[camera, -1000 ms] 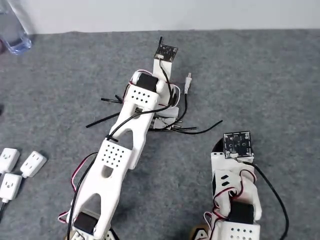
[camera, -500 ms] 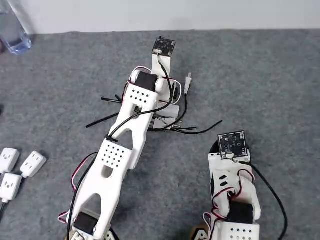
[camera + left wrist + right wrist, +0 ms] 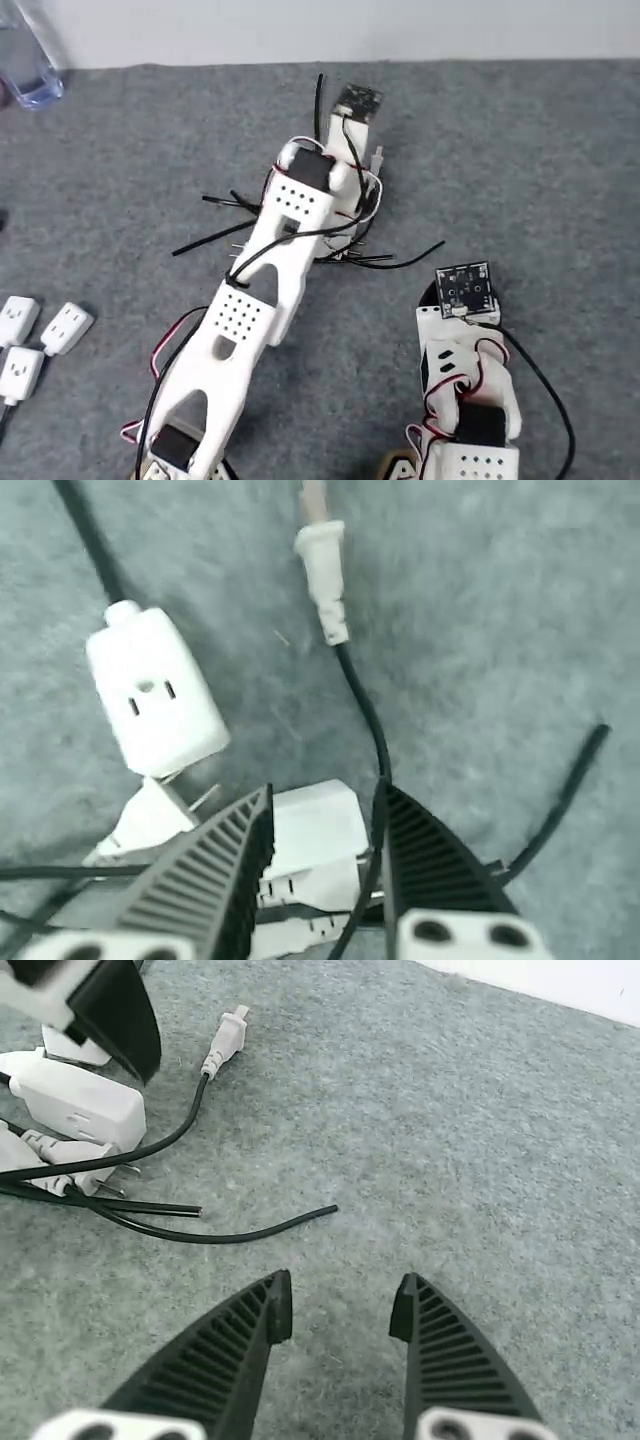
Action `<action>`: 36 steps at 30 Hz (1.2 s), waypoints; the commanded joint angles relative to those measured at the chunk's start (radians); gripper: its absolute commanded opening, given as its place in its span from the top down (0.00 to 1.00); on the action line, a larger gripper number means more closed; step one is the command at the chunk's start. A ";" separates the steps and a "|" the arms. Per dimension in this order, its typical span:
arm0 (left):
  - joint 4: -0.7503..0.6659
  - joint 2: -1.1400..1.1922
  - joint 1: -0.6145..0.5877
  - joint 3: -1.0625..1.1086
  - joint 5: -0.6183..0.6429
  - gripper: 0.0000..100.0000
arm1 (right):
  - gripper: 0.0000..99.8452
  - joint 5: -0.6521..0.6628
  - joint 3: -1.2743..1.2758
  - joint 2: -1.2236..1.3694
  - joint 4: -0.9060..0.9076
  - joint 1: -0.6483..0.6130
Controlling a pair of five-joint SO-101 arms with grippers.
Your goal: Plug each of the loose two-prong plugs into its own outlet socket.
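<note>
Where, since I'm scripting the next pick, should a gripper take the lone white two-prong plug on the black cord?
Grip the white two-prong plug by its body, between prongs and black cord, probably from above, closing across its narrow sides: it lies flat on the grey carpet, clear of the white socket blocks.

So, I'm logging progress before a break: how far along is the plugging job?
Done: nothing visible; the plug lies loose on the carpet and the outlet socket beside it has empty slots. In hand: the left gripper hangs open over a white block, gripping nothing; the right gripper is open over bare carpet. Left: every pairing.
</note>
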 commanded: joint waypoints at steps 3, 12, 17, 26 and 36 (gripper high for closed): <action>0.032 -0.233 0.000 0.027 -0.095 0.85 | 0.82 0.011 0.015 -0.002 0.007 -0.001; 0.031 -0.621 -0.086 0.303 -0.133 0.85 | 0.82 0.011 0.015 -0.002 0.005 -0.002; 0.029 -0.764 -0.233 0.421 -0.133 0.85 | 0.82 0.011 0.015 -0.002 0.005 -0.004; -0.117 -0.775 -0.528 0.510 -0.135 0.85 | 0.82 0.011 0.015 -0.002 0.005 -0.004; -0.318 -0.491 -0.468 0.475 -0.164 0.80 | 0.82 0.011 0.015 -0.002 0.005 -0.005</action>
